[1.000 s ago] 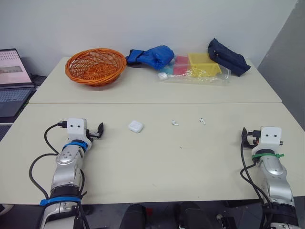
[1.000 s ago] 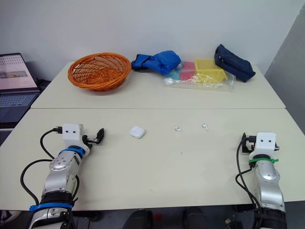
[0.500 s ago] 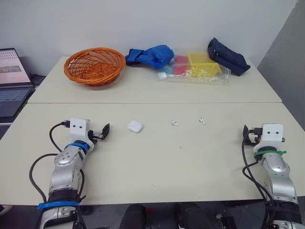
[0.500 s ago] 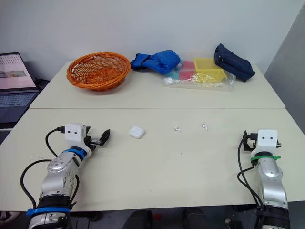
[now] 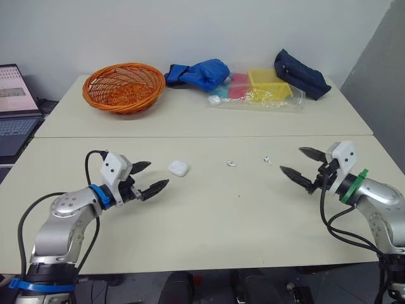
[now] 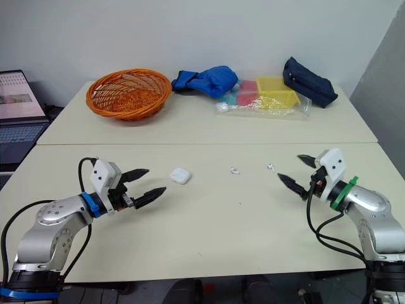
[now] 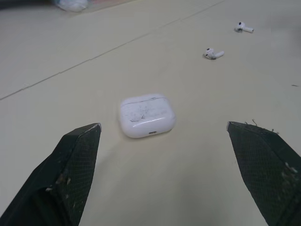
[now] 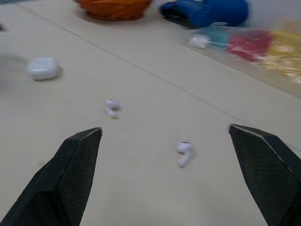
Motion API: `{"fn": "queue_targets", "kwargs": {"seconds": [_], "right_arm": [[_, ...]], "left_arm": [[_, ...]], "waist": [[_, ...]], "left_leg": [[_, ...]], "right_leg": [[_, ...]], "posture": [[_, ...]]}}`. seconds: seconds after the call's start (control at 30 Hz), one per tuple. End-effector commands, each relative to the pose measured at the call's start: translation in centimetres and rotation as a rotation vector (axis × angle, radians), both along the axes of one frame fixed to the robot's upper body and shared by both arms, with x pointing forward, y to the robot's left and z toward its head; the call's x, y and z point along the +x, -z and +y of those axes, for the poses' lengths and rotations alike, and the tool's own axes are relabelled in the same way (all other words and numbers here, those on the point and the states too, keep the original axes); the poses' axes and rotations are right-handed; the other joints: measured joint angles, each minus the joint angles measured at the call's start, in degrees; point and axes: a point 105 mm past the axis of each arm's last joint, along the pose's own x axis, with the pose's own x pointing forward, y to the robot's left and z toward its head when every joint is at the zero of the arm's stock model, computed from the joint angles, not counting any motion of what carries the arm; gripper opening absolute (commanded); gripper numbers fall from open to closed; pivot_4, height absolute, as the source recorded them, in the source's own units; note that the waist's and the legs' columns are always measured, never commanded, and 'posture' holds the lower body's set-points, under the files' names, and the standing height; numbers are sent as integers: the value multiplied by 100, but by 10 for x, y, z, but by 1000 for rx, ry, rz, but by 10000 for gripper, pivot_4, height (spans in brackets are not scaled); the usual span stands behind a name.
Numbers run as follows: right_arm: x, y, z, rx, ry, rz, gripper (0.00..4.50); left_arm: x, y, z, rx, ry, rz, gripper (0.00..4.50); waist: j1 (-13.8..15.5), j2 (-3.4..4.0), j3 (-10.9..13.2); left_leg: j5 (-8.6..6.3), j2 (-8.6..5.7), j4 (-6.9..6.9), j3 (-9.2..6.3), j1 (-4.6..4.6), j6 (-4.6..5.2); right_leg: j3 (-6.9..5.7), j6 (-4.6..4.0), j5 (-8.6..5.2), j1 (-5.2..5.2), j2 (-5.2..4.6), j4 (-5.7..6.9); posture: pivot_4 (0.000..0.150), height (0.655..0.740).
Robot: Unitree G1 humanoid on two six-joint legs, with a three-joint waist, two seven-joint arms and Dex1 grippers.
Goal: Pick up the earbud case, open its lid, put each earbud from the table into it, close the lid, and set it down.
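Note:
A white earbud case [image 5: 178, 168] lies shut on the near table, left of centre. Two white earbuds rest to its right, one earbud [image 5: 232, 163] near the middle and another earbud [image 5: 267, 159] further right. My left gripper [image 5: 149, 178] is open just left of the case, pointing at it; the left wrist view has the case [image 7: 146, 115] between and beyond the fingers. My right gripper [image 5: 297, 163] is open just right of the right earbud [image 8: 184, 153], nothing held.
On the far table stand an orange wicker basket [image 5: 123, 87], a blue cloth bundle [image 5: 199, 73], a plastic bag with red and yellow boxes [image 5: 259, 89] and a navy pouch [image 5: 300, 75]. A laptop [image 5: 12, 101] sits off the left edge.
Both arms swung inward over the table and both grippers have stayed wide open. The left now points at the case, the right at the earbuds. Case and earbuds lie where they were.

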Motion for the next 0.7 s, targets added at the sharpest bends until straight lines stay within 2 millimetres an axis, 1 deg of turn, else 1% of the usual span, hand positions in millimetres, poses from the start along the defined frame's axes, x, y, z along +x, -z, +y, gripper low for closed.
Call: {"fn": "queue_targets", "kwargs": {"seconds": [0.03, 0.1, 0.17, 0.27, 0.33, 0.47, 0.6, 0.7], "right_arm": [[-16, -16, 36, 17, -199, 3, 45000], [-21, -15, 47, 18, -249, 24, 45000], [-23, -16, 52, 21, -271, 37, 45000], [-32, -12, 62, -12, -342, 61, 45000], [-32, -12, 63, -13, -346, 61, 45000], [-30, -16, 62, -13, -340, 55, 45000], [-30, -18, 62, -12, -343, 56, 45000], [-32, -19, 62, -21, -352, 53, 45000]], "left_arm": [[7, 7, -13, -15, -60, -42, 44831], [8, 16, -21, -5, -42, -45, 44831], [13, 20, -24, -44, -76, -34, 44831], [24, 28, -30, -33, -127, -60, 44831], [31, 32, -27, 23, -158, -93, 44831], [36, 35, -30, 3, -134, -84, 44831], [40, 37, -40, -19, -97, -68, 44831], [46, 40, -48, -16, -103, -71, 44831]], "waist": [[2, -4, 2], [9, -10, 3], [14, -11, 3], [24, -11, 4], [30, -12, 4], [31, -12, 4], [31, -12, 4], [32, -13, 4]], "left_leg": [[0, 0, 1, 0, 1, 0], [0, -7, 2, -4, -1, 0], [0, -8, 3, -6, -3, 0], [0, -9, 3, -6, -6, 0], [0, -11, 4, -6, -6, 0], [0, -11, 5, -4, -6, 0], [0, -11, 5, -6, -6, 0], [0, -12, 6, -5, -6, 0]], "right_leg": [[0, 1, 0, 1, 0, -1], [-5, 2, 1, 2, 1, 0], [-8, 1, 1, 1, 2, 0], [-8, 3, 2, 1, 2, -1], [-10, 26, 16, 1, 2, -1], [-9, 28, 17, 0, 3, -1], [-11, 28, 17, 1, 4, 0], [-10, 30, 18, 1, 4, -1]], "posture": [[1500, 7400], [1500, 7400], [1500, 7400], [1500, 7400], [1500, 7400], [1500, 7400], [1500, 7400], [1500, 7400]]}}
